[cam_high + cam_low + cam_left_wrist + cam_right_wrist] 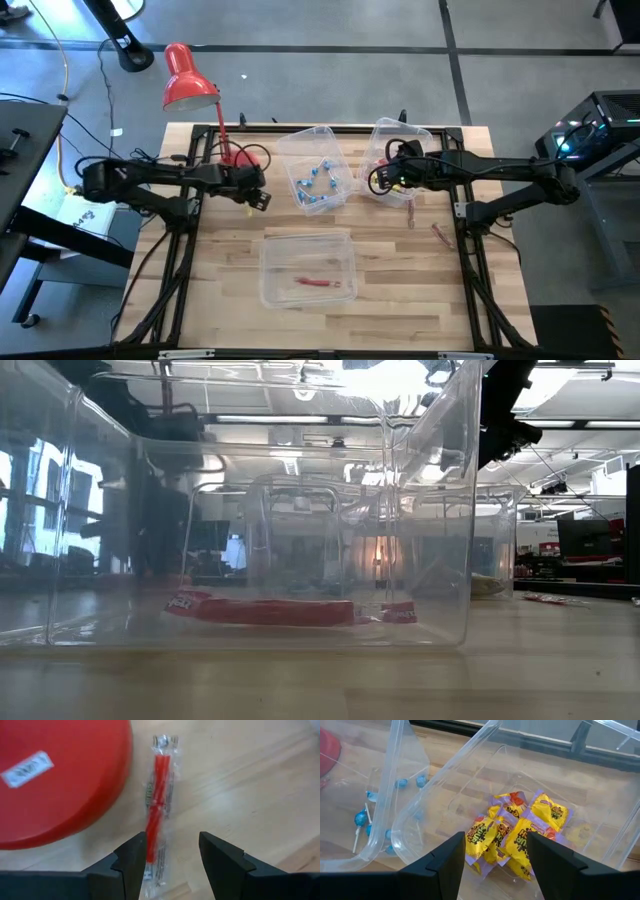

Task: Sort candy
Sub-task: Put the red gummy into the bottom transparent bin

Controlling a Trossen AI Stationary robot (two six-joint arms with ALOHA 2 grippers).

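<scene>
My left gripper (258, 197) (172, 840) hangs open over the table beside the red lamp base (55, 775). A slim red stick in a clear wrapper (159, 795) lies flat on the wood; its near end runs in between the fingers, close to one of them. My right gripper (380, 180) (495, 840) is open and empty above the far right bin (400, 140), where yellow packets (520, 832) lie in a heap. Blue twist-wrapped pieces (318, 183) (400, 783) lie in the middle bin. Red sticks (312, 283) (270, 610) lie in the near bin.
A red desk lamp (188, 80) stands at the table's far left, its base next to my left gripper. Two loose red sticks (410, 215) (440, 235) lie on the wood right of the near bin (345, 245). The three clear bins sit close together mid-table.
</scene>
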